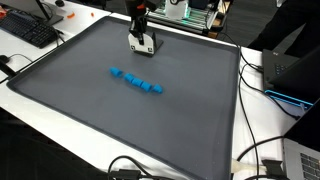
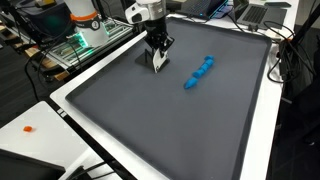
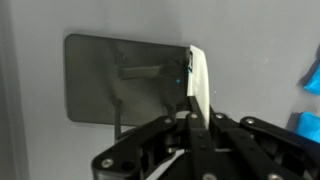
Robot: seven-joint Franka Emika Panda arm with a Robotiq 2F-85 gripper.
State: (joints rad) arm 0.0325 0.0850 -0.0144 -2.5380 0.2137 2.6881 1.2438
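One white slab [image 3: 202, 80], pinched in the tool [image 3: 197, 118], sits between the fingertips.

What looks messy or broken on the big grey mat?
Nothing looks broken or spilled. The blue blocks lie in a slightly bent row on the grey mat, and the gripper pinches a white flat piece near the mat's edge.
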